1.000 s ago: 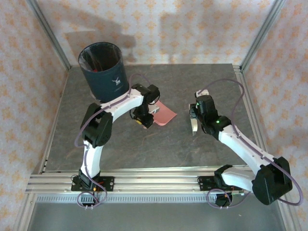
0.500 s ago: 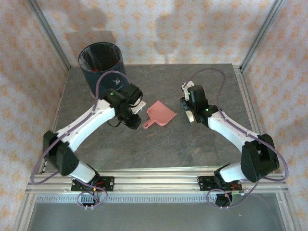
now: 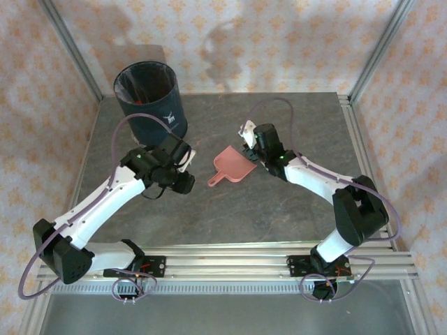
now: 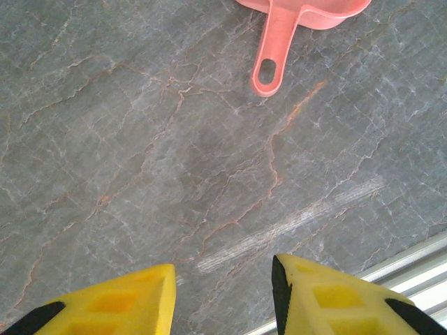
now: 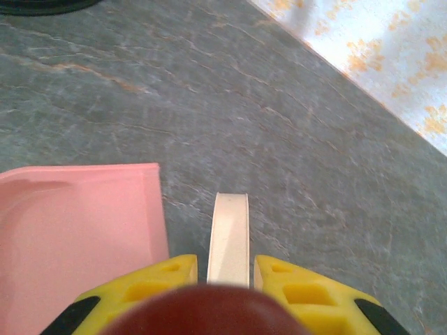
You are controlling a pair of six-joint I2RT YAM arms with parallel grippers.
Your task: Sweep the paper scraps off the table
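Note:
No paper scraps lie in sight on the dark grey table [image 3: 279,202]. The pink dustpan [image 3: 234,164] rests flat at mid table with its handle [image 4: 269,49] toward the near left. My left gripper [image 3: 186,183] hovers left of that handle, apart from it, open [image 4: 223,293] with bare table between its yellow fingers. Just past the dustpan's far right corner, my right gripper [image 3: 247,134] is shut [image 5: 229,269] on a small brush [image 5: 230,237] with a white tip. The dustpan's edge [image 5: 77,223] lies beside the brush on the left.
A dark round bin [image 3: 149,98] stands at the table's far left corner, with a red fleck inside it. Aluminium rails [image 3: 230,262] edge the table at the front and sides [image 4: 412,269]. Patterned walls close in the back and sides.
My left gripper has come off the dustpan's handle and drawn back to the left. The right gripper has carried the brush left, to the dustpan's far corner.

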